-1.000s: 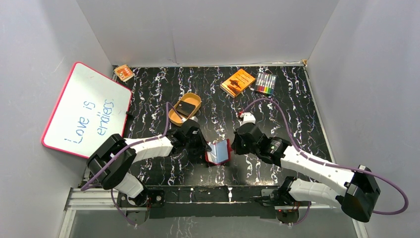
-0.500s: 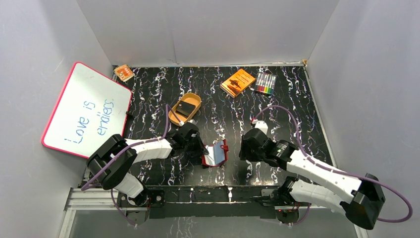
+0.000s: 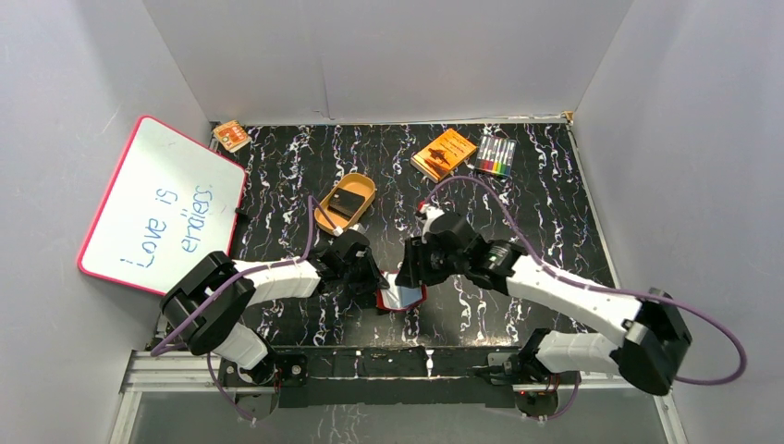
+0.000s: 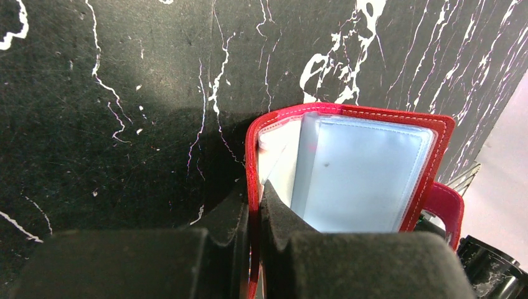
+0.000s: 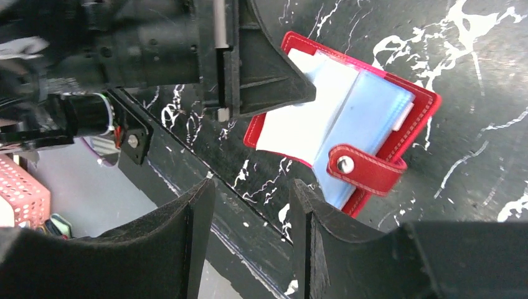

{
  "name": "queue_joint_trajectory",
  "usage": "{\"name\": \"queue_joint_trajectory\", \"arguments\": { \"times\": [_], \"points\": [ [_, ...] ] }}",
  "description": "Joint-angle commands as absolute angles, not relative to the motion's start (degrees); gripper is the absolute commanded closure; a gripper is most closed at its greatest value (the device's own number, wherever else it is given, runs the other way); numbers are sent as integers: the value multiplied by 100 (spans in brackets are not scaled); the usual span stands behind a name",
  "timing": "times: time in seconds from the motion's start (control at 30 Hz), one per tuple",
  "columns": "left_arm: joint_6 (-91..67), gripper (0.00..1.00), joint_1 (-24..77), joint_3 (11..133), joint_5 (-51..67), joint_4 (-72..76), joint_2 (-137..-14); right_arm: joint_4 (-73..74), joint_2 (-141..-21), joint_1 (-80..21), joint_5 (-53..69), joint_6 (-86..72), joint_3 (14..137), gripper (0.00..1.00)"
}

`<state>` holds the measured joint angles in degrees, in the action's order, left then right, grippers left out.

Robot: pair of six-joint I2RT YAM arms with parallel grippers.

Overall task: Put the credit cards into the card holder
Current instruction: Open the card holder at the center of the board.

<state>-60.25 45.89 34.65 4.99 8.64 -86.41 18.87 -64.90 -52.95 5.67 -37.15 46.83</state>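
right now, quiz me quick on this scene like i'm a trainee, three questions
1. True or false: the left claw is shut on the red card holder at its cover.
2. Where does a dark card lie? A) in the tan oval tray B) on the orange box C) on the whiteboard
3. Fill the gap: the right claw, near the card holder, is ___ and holds nothing.
Key: 1 true; 2 A; 3 open.
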Motion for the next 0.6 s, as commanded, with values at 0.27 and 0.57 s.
{"name": "queue_joint_trajectory", "arguments": {
  "times": [0.27,0.57],
  "points": [
    [-5872,81,4605,3348,279,393,-8385,1260,-7901,-5253,47,-3949,4403,51],
    [-5618,52,4600,3578,207,-249,-7852,1266,-8139,-5213,-257,-4053,4184,68]
  ]
}}
